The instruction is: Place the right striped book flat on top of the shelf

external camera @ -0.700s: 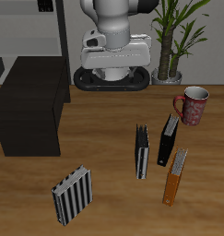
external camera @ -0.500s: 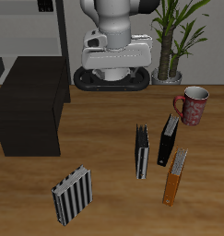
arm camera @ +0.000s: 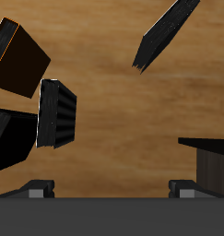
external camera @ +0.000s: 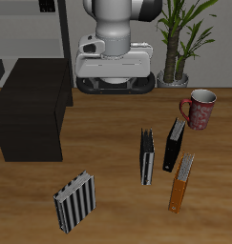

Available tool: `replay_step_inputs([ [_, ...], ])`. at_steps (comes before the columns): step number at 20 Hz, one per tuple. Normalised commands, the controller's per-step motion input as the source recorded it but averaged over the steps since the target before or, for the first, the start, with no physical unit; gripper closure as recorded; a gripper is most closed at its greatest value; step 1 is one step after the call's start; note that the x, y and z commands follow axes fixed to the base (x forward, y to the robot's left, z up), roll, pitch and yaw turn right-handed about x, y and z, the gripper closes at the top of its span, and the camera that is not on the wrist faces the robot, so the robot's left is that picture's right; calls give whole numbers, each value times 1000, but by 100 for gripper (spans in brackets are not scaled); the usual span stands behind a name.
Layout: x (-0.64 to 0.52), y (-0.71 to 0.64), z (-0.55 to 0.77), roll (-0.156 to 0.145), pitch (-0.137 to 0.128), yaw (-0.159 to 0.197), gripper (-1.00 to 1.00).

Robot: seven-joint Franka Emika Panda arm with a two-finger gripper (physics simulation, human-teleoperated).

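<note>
The right striped book (external camera: 74, 201) stands tilted on the wooden table near the front edge, its black and pale stripes facing the camera. In the wrist view it (arm camera: 166, 33) shows as a dark slanted slab. The shelf (external camera: 31, 107) is a low black-brown cabinet with a bare flat top, farther back than the book; one corner of it shows in the wrist view (arm camera: 210, 157). My gripper (arm camera: 109, 189) is open and empty, high above the table near the robot's base, far from both. In the exterior view its fingers show just below the hand.
A second striped book (external camera: 146, 157), a black book (external camera: 174, 144) and an orange book (external camera: 180, 181) stand together mid-table. A red mug (external camera: 200, 108) and a potted plant (external camera: 178, 38) stand farther back.
The arm's hand has shifted slightly down and forward toward the camera. The books and the shelf have not moved.
</note>
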Motion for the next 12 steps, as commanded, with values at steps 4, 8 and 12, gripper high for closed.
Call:
replay_step_inputs([
  [4,362,-247,88,-58,-27,35,-100],
  [8,432,-216,39,9,53,-38,-100],
  [12,461,-315,74,-34,-58,12,-100],
])
